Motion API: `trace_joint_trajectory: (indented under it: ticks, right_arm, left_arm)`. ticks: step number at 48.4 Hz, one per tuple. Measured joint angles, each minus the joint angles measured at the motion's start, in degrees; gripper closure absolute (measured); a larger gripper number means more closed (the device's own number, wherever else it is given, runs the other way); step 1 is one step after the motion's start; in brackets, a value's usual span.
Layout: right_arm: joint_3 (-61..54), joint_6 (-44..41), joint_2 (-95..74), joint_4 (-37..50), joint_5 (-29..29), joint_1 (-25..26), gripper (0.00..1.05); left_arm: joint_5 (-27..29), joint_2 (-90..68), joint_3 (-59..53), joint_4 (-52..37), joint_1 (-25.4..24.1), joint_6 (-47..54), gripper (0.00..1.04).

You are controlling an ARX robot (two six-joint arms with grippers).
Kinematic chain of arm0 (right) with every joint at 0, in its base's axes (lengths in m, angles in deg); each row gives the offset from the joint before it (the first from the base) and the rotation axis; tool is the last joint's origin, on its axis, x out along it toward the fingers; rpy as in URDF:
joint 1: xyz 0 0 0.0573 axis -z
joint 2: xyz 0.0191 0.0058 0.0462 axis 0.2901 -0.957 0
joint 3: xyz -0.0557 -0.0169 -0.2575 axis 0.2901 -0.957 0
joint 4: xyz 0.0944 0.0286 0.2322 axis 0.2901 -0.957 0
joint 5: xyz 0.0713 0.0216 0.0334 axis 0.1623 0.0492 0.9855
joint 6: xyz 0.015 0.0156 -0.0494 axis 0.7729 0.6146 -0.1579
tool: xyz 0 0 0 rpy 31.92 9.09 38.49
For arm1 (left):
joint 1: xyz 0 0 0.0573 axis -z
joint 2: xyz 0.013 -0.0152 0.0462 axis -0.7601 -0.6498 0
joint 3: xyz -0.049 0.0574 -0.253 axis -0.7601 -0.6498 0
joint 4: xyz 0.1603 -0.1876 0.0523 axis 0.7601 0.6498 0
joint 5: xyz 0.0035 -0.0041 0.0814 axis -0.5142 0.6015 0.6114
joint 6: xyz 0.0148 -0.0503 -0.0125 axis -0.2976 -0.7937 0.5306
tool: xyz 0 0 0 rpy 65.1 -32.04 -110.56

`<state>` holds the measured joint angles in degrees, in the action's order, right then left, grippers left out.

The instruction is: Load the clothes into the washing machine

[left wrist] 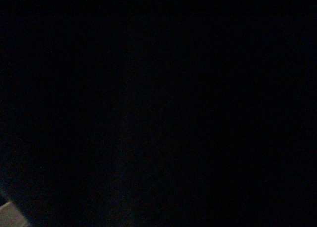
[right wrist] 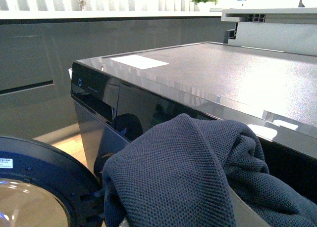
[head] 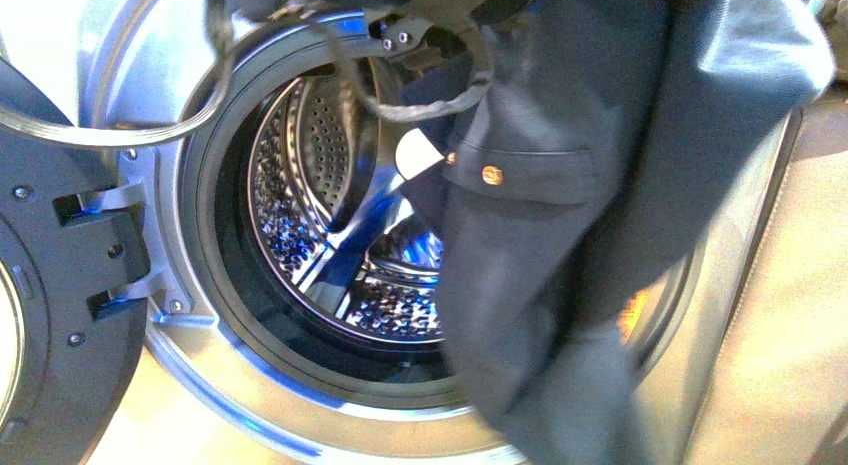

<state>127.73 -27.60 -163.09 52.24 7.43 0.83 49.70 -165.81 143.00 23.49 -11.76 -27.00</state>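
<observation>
The clothes [head: 570,245] hang before the washer's [head: 200,355] open porthole, covering its right side. The left wrist view is dark. Both arms' jaws are hidden, so I cannot tell their state.

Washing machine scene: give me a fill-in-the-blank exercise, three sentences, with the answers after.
1. The washing machine has its door swung ___.
2. In the front view, the navy garment hangs in front of the ___ part of the drum.
3. The left wrist view is too ___ to tell anything from.
Missing words: open; right; dark.
</observation>
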Motion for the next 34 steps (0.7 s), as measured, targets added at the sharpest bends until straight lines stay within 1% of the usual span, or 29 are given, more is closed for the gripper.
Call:
trace_joint_trajectory:
  ticks: [4, 5, 7, 11, 15, 16, 20, 21, 22, 23, 24, 28, 31, 33, 34]
  right_arm:
    - [0.0, 0.0, 0.0, 0.0, 0.0, 0.0, 0.95]
    - [0.0, 0.0, 0.0, 0.0, 0.0, 0.0, 0.95]
    - [0.0, 0.0, 0.0, 0.0, 0.0, 0.0, 0.95]
    - [0.0, 0.0, 0.0, 0.0, 0.0, 0.0, 0.95]
    - [0.0, 0.0, 0.0, 0.0, 0.0, 0.0, 0.95]
    - [0.0, 0.0, 0.0, 0.0, 0.0, 0.0, 0.95]
    - [0.0, 0.0, 0.0, 0.0, 0.0, 0.0, 0.95]
    - [0.0, 0.0, 0.0, 0.0, 0.0, 0.0, 0.95]
    - [0.0, 0.0, 0.0, 0.0, 0.0, 0.0, 0.95]
    - [0.0, -0.1, 0.0, 0.0, 0.0, 0.0, 0.95]
    - [0.0, -0.1, 0.0, 0.0, 0.0, 0.0, 0.94]
    - [0.0, 0.0, 0.0, 0.0, 0.0, 0.0, 0.81]
    - [0.1, 0.0, 0.0, 0.0, 0.0, 0.0, 0.73]
    - [0.3, 0.0, 0.0, 0.0, 0.1, 0.0, 0.66]
    - [0.3, 0.0, 0.0, 0.0, 0.1, 0.0, 0.65]
  left_arm:
    - [1.1, -0.2, 0.0, 0.2, 0.5, 2.1, 0.26]
    - [1.3, -0.2, 0.0, 0.2, 0.6, 2.8, 0.32]
    - [1.5, -0.2, 0.0, 0.2, 0.6, 3.2, 0.39]
    - [2.4, -0.2, -0.1, 0.2, 0.6, 3.8, 0.49]
    - [3.4, -0.1, -0.9, -1.0, 0.1, 4.6, 0.62]
    - [3.6, -0.1, -1.0, -1.0, 0.1, 4.6, 0.63]
    - [4.3, 0.3, -2.0, -1.7, -0.6, 5.0, 0.75]
    - [4.3, 0.3, -2.2, -1.7, -0.7, 5.1, 0.77]
    - [4.4, 0.5, -2.5, -1.9, -1.0, 5.1, 0.81]
    - [4.4, 0.7, -2.6, -1.9, -1.2, 5.2, 0.83]
    - [4.6, 0.7, -2.8, -2.1, -1.4, 5.2, 0.86]
    - [4.7, 1.3, -3.4, -2.4, -2.2, 5.2, 0.95]
    - [4.7, 1.8, -3.8, -2.4, -3.0, 5.1, 0.99]
    - [4.7, 2.0, -4.0, -2.5, -3.4, 5.1, 0.99]
    - [4.7, 2.1, -4.2, -2.6, -3.7, 5.0, 0.99]
